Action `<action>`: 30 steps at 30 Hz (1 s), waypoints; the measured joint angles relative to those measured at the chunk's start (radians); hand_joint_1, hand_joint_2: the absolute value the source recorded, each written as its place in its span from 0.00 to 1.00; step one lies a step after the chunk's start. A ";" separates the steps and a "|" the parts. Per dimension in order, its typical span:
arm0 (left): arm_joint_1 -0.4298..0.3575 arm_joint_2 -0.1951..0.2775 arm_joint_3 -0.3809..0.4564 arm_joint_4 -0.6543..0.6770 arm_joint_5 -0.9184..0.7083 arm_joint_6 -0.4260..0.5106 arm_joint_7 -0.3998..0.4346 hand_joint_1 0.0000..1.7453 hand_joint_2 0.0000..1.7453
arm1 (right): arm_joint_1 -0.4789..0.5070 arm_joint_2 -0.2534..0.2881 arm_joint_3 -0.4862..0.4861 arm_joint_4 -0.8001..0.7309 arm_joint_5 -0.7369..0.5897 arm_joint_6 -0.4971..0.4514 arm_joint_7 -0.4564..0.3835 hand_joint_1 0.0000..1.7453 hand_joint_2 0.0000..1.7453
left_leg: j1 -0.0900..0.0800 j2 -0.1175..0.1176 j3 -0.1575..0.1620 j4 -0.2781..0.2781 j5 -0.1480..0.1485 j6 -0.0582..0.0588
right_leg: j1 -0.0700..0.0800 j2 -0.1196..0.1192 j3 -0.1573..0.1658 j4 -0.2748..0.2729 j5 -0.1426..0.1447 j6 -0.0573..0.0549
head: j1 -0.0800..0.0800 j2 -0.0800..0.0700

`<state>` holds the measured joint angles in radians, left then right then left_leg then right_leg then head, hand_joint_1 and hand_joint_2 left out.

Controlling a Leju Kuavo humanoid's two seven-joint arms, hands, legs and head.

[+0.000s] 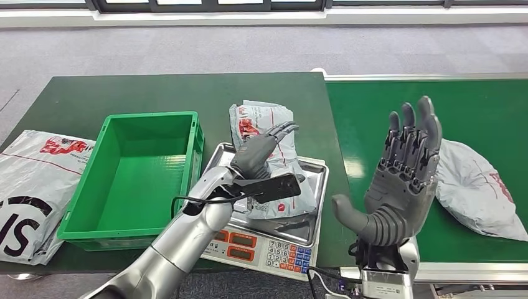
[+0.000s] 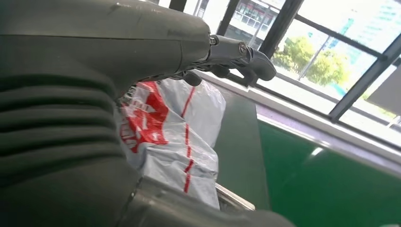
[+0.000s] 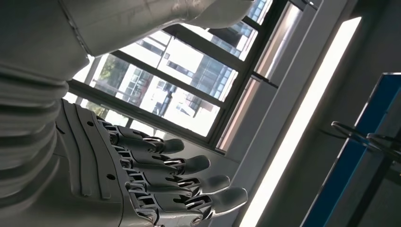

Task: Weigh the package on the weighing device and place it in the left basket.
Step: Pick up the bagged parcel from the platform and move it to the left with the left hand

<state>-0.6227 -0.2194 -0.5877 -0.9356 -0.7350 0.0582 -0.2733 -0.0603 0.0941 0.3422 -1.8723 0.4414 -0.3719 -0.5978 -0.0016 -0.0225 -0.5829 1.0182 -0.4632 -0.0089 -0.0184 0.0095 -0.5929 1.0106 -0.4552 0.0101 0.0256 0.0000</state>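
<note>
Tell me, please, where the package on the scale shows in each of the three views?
Head view: package at centre, on the scale's tray, under the left hand.
Left wrist view: package at centre, beneath the hand.
Right wrist view: not in it.
Shared landmark: the left hand over it.

A large grey mailer bag (image 1: 31, 187) with red and black print lies at the lower left of the frame, overhanging the edge of a dark green table (image 1: 124, 93). On the brighter green conveyor belt (image 1: 485, 106) at right rests another crumpled grey bag (image 1: 479, 190). Grey carpet (image 1: 249, 50) stretches beyond toward a row of windows (image 2: 331, 56), where trees and buildings stand in daylight.
</note>
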 joint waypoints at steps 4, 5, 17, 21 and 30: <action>-0.065 -0.027 -0.041 0.125 -0.004 0.004 -0.004 0.00 1.00 | -0.026 0.008 0.000 0.019 -0.004 0.009 0.000 0.00 1.00 | 0.000 0.000 0.000 0.000 0.000 0.000 | 0.000 0.000 0.000 0.000 0.000 0.000 | 0.000 0.000; -0.076 -0.032 -0.051 0.152 -0.008 0.005 -0.005 0.00 1.00 | -0.029 0.009 0.000 0.022 -0.005 0.010 -0.001 0.00 1.00 | 0.000 0.000 0.000 0.000 0.000 0.000 | 0.000 0.000 0.000 0.000 0.000 0.000 | 0.000 0.000; -0.121 -0.052 -0.126 0.326 -0.032 0.014 -0.002 0.00 1.00 | -0.032 0.011 0.000 0.048 -0.011 0.017 -0.010 0.00 1.00 | 0.000 0.000 -0.001 0.000 0.000 0.000 | 0.000 0.000 -0.001 0.000 0.000 0.000 | 0.000 0.000; -0.136 -0.052 -0.158 0.392 -0.071 -0.010 0.033 0.00 1.00 | -0.032 0.011 0.000 0.064 -0.024 0.018 -0.025 0.00 1.00 | 0.000 0.000 -0.001 0.000 0.000 0.000 | 0.000 0.000 -0.001 0.000 0.000 0.000 | 0.000 0.000; -0.158 -0.039 -0.199 0.518 -0.095 -0.031 0.074 0.54 1.00 | -0.033 0.011 0.000 0.091 -0.036 0.015 -0.040 0.00 1.00 | 0.000 0.000 0.000 -0.001 0.000 0.000 | 0.000 0.000 0.001 0.000 0.000 0.000 | 0.000 0.000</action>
<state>-0.7809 -0.2588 -0.7866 -0.4171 -0.8301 0.0268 -0.1998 -0.0929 0.1053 0.3422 -1.7812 0.4054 -0.3570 -0.6378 -0.0011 -0.0227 -0.5831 1.0177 -0.4631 -0.0091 -0.0181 0.0094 -0.5924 1.0108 -0.4554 0.0099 0.0256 0.0000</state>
